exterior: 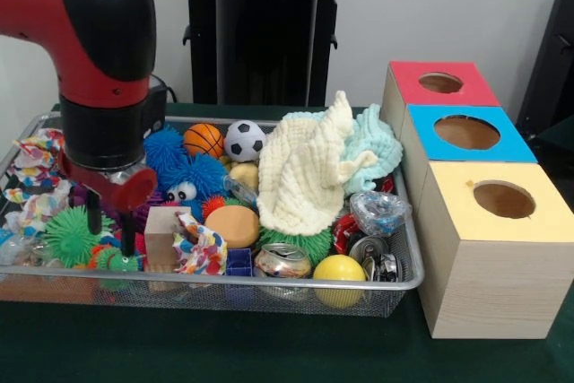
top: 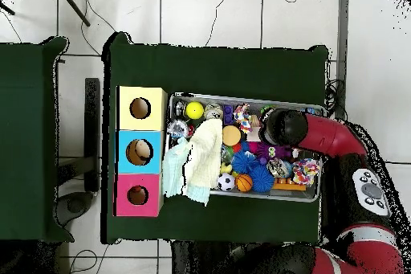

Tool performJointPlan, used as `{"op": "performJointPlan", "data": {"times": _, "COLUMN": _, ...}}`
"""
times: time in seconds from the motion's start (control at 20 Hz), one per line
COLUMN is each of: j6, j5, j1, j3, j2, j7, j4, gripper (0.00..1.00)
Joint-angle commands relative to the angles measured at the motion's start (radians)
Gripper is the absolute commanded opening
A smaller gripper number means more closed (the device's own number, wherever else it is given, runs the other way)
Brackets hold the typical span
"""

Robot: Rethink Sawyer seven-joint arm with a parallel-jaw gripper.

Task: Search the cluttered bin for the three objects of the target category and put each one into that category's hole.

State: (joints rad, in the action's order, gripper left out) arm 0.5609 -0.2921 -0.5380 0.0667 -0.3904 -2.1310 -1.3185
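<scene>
The wire-mesh bin (exterior: 405,262) is full of clutter: a basketball (exterior: 204,139), a soccer ball (exterior: 244,141), a blue fuzzy toy (exterior: 184,172), a cream cloth (exterior: 309,172), a yellow ball (exterior: 339,269), a crushed can (exterior: 282,260), an orange disc (exterior: 233,224), a wooden block (exterior: 161,235) and a green spiky ball (exterior: 68,235). My gripper (exterior: 111,232) hangs down into the bin's left end in the front view. It is open, with its fingers between the green spiky ball and the wooden block, and holds nothing. In the overhead view the arm's wrist (top: 282,126) hides it.
Three wooden boxes with round holes stand beside the bin: red top (exterior: 466,89), blue top (exterior: 511,145), yellow top (exterior: 547,221). They also show in the overhead view, yellow (top: 152,94), blue (top: 154,138) and pink (top: 151,181). A light-blue cloth (exterior: 377,145) lies at the bin's box end.
</scene>
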Motion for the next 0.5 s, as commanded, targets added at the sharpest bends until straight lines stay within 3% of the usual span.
{"op": "performJointPlan", "data": {"times": 0.05, "j6": -0.080, "j5": -0.036, "j1": 0.016, "j3": 0.019, "j2": 0.053, "j7": -0.049, "j4": -0.071, "gripper": 1.00}}
{"op": "performJointPlan", "data": {"times": 0.2, "j6": -0.046, "j5": -0.032, "j1": 0.022, "j3": 0.012, "j2": 0.044, "j7": -0.023, "j4": -0.045, "gripper": 1.00}}
{"op": "performJointPlan", "data": {"times": 0.5, "j6": -0.093, "j5": -0.031, "j1": 0.020, "j3": 0.013, "j2": 0.086, "j7": -0.033, "j4": -0.032, "gripper": 1.00}}
